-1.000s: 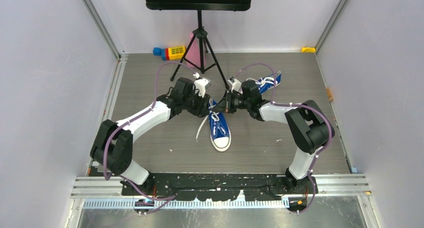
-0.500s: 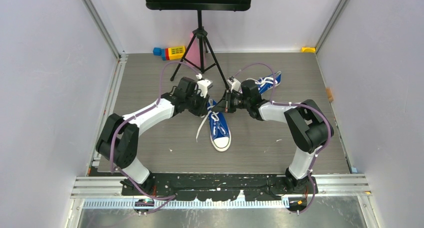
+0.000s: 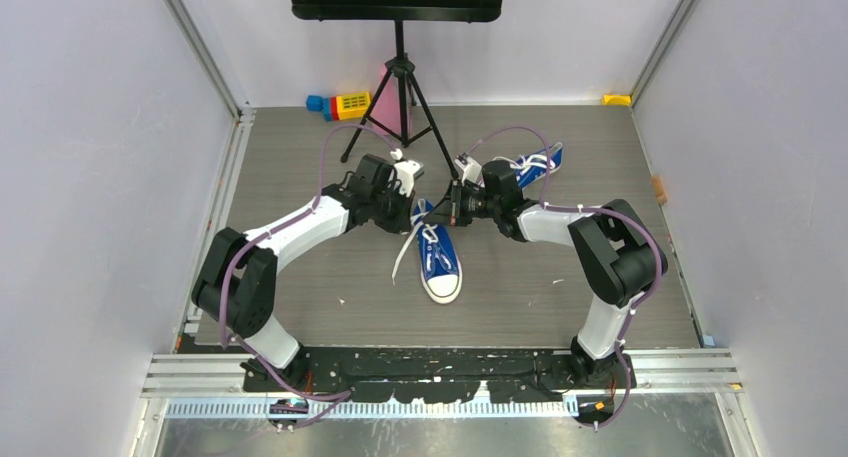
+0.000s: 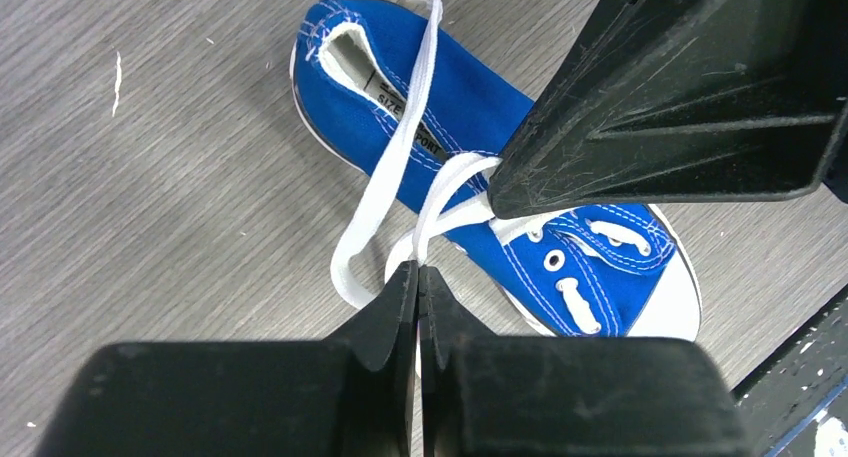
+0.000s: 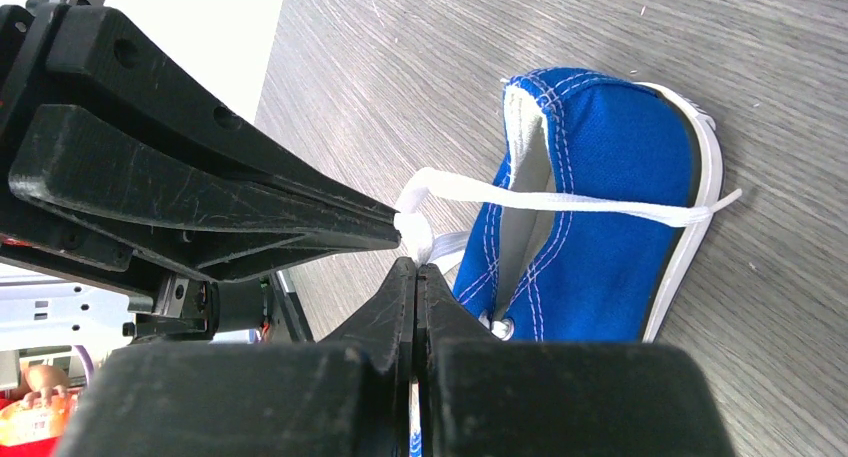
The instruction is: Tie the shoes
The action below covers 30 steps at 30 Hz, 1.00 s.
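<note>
One blue shoe with a white toe cap lies mid-table, toe toward me. The second shoe lies behind the right arm. My left gripper and right gripper meet tip to tip over the near shoe's heel. In the left wrist view the left gripper is shut on a white lace that loops across the shoe. In the right wrist view the right gripper is shut on a lace lying loose across the shoe's opening.
A black tripod stand is just behind the grippers. Coloured toy blocks lie at the back wall, a yellow piece at the back right corner, and a small orange piece at the right wall.
The left arm's elbow has swung right and its gripper has moved slightly down and closed. The right arm and shoes have hardly moved.
</note>
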Available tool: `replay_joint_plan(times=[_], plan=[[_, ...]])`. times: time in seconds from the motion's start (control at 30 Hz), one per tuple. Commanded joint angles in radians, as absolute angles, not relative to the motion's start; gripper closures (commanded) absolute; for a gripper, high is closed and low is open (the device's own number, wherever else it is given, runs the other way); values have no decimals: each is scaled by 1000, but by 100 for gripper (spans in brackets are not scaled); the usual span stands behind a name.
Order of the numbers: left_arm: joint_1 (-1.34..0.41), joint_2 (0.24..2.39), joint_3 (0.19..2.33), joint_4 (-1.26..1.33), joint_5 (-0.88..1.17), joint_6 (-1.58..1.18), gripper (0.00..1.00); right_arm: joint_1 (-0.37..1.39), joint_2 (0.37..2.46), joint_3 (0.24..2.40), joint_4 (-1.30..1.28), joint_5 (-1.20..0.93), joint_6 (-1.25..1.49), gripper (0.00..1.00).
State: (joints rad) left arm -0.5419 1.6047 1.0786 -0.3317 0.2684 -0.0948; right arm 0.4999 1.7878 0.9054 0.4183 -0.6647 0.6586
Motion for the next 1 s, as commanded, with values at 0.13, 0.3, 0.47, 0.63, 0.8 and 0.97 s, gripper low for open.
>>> replay_joint_plan(times=[0.13, 0.3, 0.47, 0.63, 0.8, 0.97], plan=[[-540, 1576, 1100, -348, 270, -91, 100, 494, 1782, 934, 437, -679, 666, 100], [-540, 1553, 1090, -348, 288, -117, 100, 492, 1783, 942, 430, -679, 670, 100], [-541, 1515, 1053, -327, 384, -191, 100, 492, 1781, 941, 431, -681, 673, 100], [-545, 1502, 990, -231, 556, -340, 100, 492, 1784, 946, 434, -687, 679, 100], [-555, 1506, 956, -228, 703, -399, 96, 492, 1783, 947, 430, -687, 678, 100], [-557, 1518, 980, -400, 783, -342, 82, 492, 1784, 949, 430, -688, 678, 100]])
